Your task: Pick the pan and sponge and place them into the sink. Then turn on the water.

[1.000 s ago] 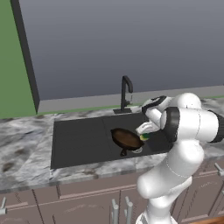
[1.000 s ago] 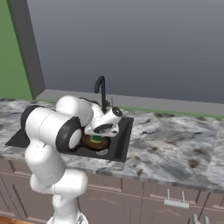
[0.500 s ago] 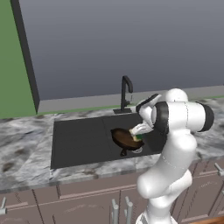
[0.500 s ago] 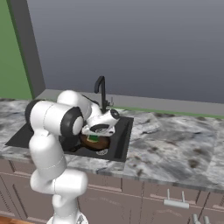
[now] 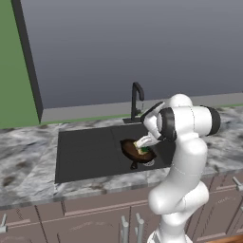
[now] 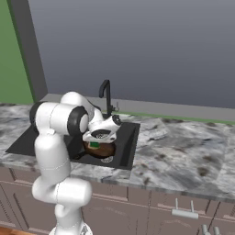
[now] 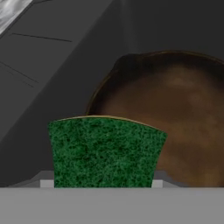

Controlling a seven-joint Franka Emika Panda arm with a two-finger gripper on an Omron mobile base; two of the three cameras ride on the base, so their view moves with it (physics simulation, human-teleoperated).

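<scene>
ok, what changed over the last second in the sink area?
The arm folded in over the matte black sink, bringing the hand and the yellow sponge with the green scrub face that it grips lower, just above the small dark skillet with the reddish-brown inside. Nothing was released. Skillet, slim black gooseneck faucet and base stayed put.

Sink (image 5: 85, 152): matt black, smooth. Pan (image 7: 175, 113): reddish-brown inside, dull sheen (slightly mottled). Sponge (image 7: 105, 151): green face coarse, grainy; yellow body (image 5: 141, 144) smooth. Counter (image 6: 183, 156): polished grey marble, veined. Faucet (image 5: 136, 102): black, satin. Cabinet fronts (image 6: 147, 206): brown wood, metal handles.
</scene>
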